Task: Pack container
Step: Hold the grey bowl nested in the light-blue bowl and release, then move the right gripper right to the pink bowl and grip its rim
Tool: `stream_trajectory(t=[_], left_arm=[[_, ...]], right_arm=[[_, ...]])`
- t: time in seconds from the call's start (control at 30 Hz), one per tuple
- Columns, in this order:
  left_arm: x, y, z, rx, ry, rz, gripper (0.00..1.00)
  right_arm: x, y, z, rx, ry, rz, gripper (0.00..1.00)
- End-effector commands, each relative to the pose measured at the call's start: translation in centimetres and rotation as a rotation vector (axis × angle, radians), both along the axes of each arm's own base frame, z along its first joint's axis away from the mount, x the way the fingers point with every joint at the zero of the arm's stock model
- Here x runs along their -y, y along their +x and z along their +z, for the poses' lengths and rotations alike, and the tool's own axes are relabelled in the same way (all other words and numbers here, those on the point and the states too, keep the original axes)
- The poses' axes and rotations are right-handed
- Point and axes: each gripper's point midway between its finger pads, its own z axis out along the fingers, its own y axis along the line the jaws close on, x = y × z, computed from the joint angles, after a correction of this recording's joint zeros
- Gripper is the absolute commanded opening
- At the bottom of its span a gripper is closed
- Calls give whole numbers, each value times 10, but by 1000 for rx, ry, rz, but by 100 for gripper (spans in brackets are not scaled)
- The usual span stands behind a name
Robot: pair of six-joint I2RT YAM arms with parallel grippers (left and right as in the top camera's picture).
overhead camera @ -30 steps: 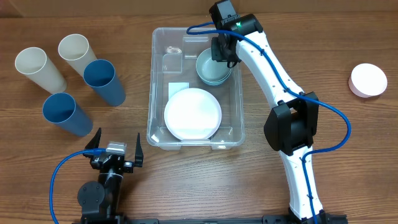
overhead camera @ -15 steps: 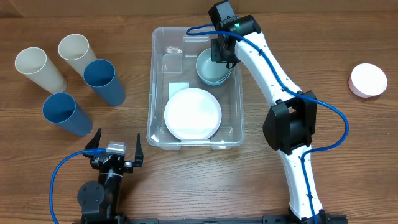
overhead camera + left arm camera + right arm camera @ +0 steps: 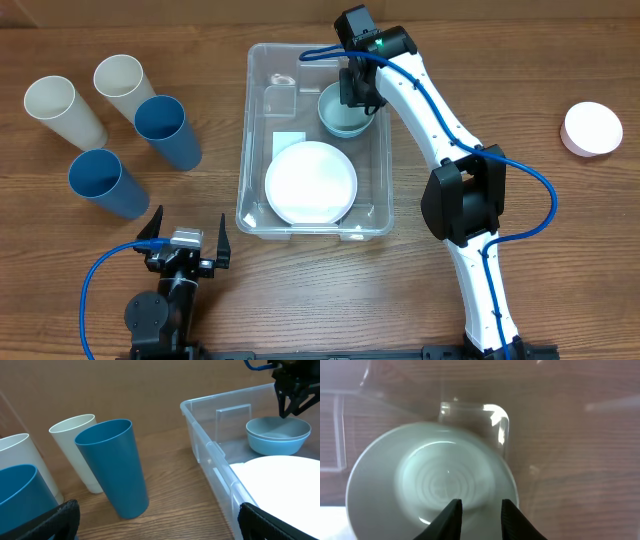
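Observation:
The clear container (image 3: 243,130) stands mid-table. Inside it a white plate (image 3: 310,182) lies at the near end and a pale blue-green bowl (image 3: 338,120) sits at the far right corner. My right gripper (image 3: 356,95) hangs just above the bowl's far rim. In the right wrist view its fingertips (image 3: 455,515) stand a little apart over the bowl (image 3: 420,475), with nothing between them. My left gripper (image 3: 188,224) is held wide open above the near left of the table. In its own view it (image 3: 160,527) faces the container's wall (image 3: 200,435) and the bowl (image 3: 277,437).
Two blue cups (image 3: 165,130) (image 3: 105,182) and two cream cups (image 3: 125,85) (image 3: 60,108) stand left of the container. A white round bowl stands far right. A small clear piece (image 3: 278,95) lies in the container's far left part.
The right arm has shifted slightly over the bowl. The left arm, the cups and the plate have not moved.

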Motion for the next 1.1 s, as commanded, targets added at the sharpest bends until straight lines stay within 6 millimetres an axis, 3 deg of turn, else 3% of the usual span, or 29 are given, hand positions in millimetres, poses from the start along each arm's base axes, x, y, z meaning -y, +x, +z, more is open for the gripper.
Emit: stream_trajectory(t=[0.0, 0.03, 0.1, 0.17, 0.27, 0.33, 0.47, 0.53, 0.57, 0.67, 0.83, 0.9, 1.0, 1.07], left_arm=[[-2, 0, 0, 3, -10, 10, 100], [-2, 0, 0, 3, -10, 10, 100], [-2, 0, 0, 3, -10, 10, 100], [-2, 0, 0, 3, -10, 10, 100], [-2, 0, 0, 4, -10, 10, 100], [-2, 0, 0, 3, -10, 10, 100], [-2, 0, 0, 4, -10, 10, 100], [-2, 0, 0, 3, -10, 10, 100], [-2, 0, 0, 4, -10, 10, 100], [-2, 0, 0, 3, -10, 10, 100], [-2, 0, 0, 3, -10, 10, 100], [-2, 0, 0, 3, -10, 10, 100], [-2, 0, 0, 4, -10, 10, 100], [-2, 0, 0, 4, -10, 10, 100]], right_arm=[[-7, 11, 68, 134, 44, 22, 29], [-8, 9, 101, 182, 69, 26, 30], [-11, 4, 146, 251, 123, 34, 31], [-7, -4, 185, 321, 162, 22, 39], [15, -10, 218, 382, 201, -61, 45], [46, -12, 225, 380, 210, -156, 49], [122, -5, 215, 333, 223, -358, 53], [167, -1, 214, 331, 272, -511, 54], [203, -1, 213, 339, 274, -603, 55], [266, -7, 204, 329, 253, -748, 58], [380, -44, 153, 192, 222, -1077, 63], [423, -68, 121, 107, 215, -1212, 63], [462, -98, 81, 5, 211, -1322, 63], [476, -109, 64, -30, 210, -1361, 63]])
